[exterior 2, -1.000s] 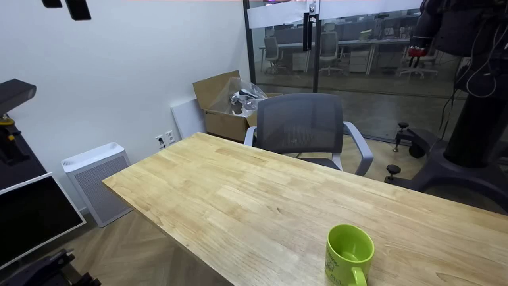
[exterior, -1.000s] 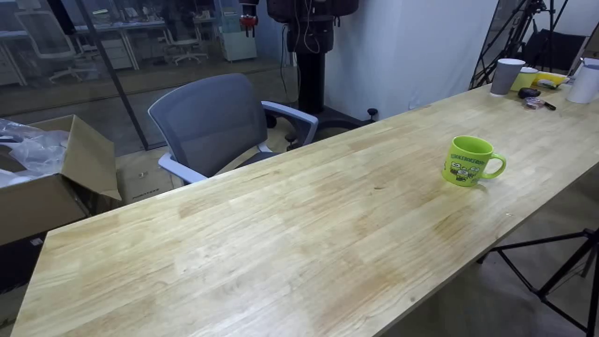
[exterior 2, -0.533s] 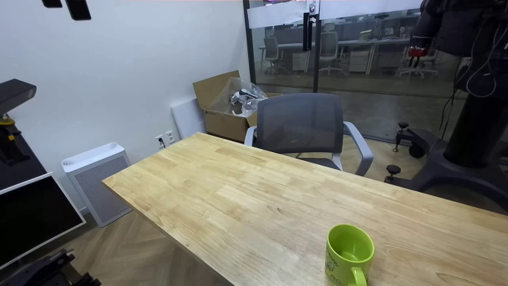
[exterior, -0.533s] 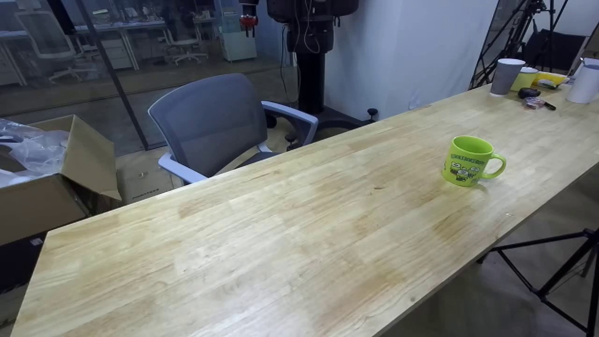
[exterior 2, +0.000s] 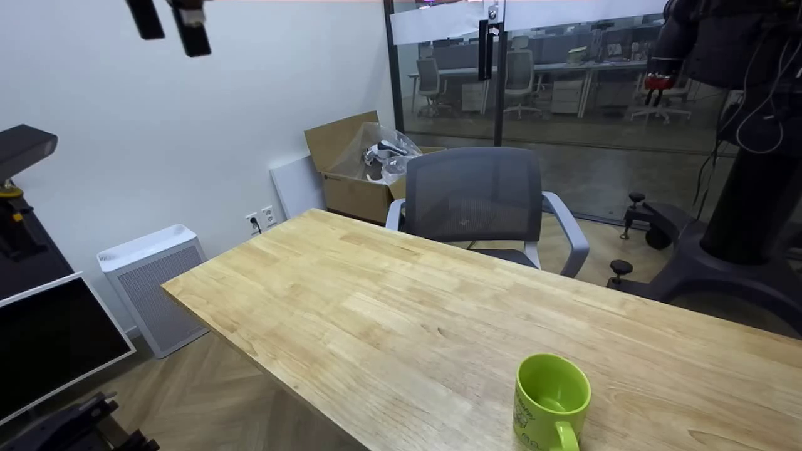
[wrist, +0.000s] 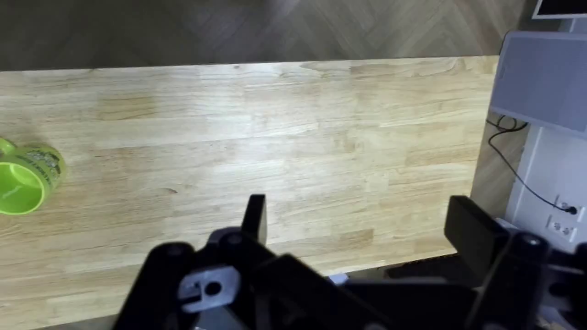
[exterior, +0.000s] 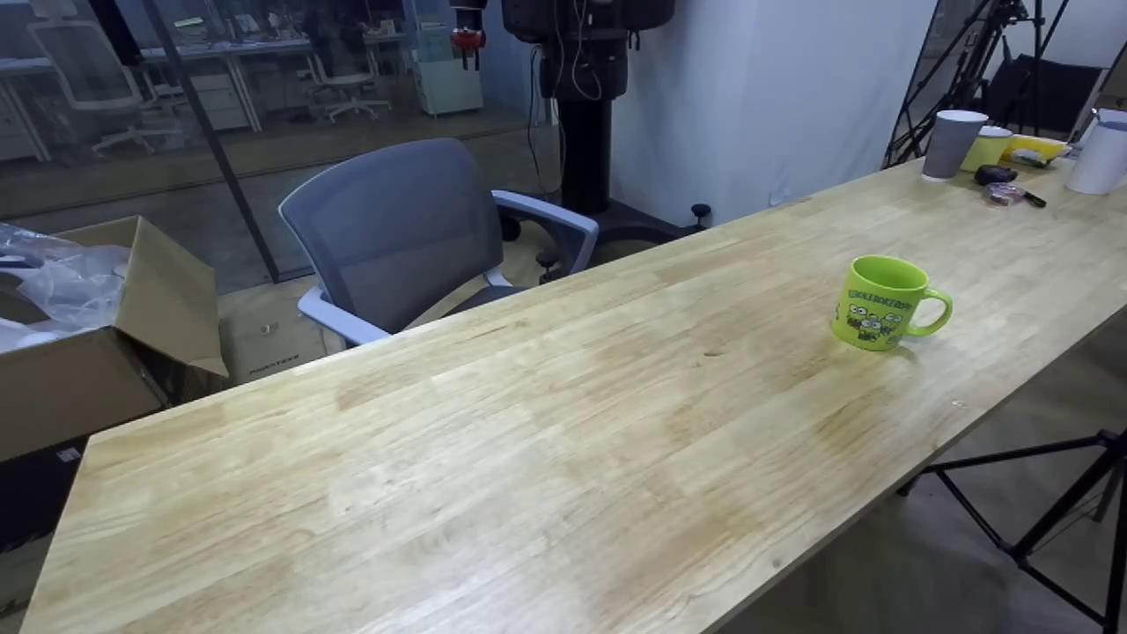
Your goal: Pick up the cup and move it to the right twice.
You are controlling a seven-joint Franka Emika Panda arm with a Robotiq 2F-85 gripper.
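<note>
In an exterior view the cup (exterior: pixel 876 308) stands upright on the table (exterior: pixel 493 458), handle (exterior: pixel 945 310) to the right. The gripper (wrist: pixel 358 215) is unclenched, its fingers (wrist: pixel 472 233) spread wide, well apart from the cup, which the wrist view crops at its left edge.

Can't see the bottom of the cup (exterior 2: pixel 545 404) past the lower edge in an exterior view, nor its far side past the left edge in the wrist view. In an exterior view, get only blurred finger ends of the gripper (exterior 2: pixel 171 34) under the top edge. In an exterior view, see just part of the yellow-green container (exterior: pixel 986 152) behind the grey tumbler (exterior: pixel 951 148), and of the white container (exterior: pixel 1096 163), clipped at right. Can't identify the small pinkish item (exterior: pixel 1003 195): blurred.
</note>
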